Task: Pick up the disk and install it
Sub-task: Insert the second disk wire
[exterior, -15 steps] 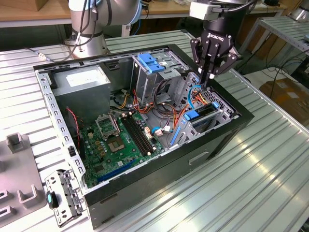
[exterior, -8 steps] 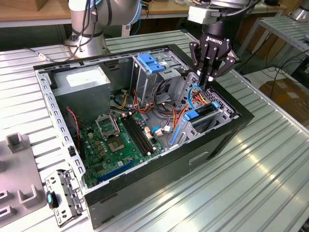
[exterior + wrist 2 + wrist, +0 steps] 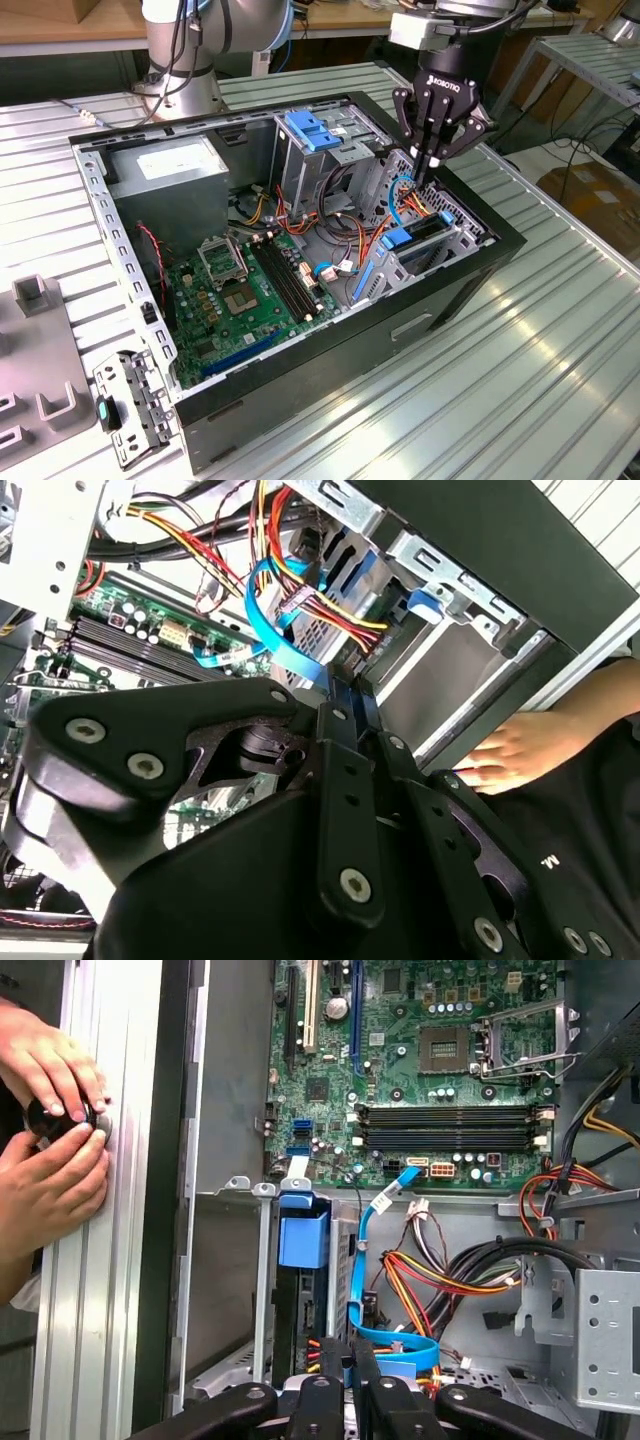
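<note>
While its fingers press together holding something thin, gripper hangs over disk slotted in bay at computer case front edge

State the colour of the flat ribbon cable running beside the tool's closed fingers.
Light blue, clearest in the first wrist view: the ribbon cable near the tool.

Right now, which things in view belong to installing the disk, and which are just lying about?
Job: claw, shut, above the drive bay; disk, sitting in that bay.
Lying about: power-supply box; motherboard; loose bracket on the table; a person's hands beside the case.
</note>
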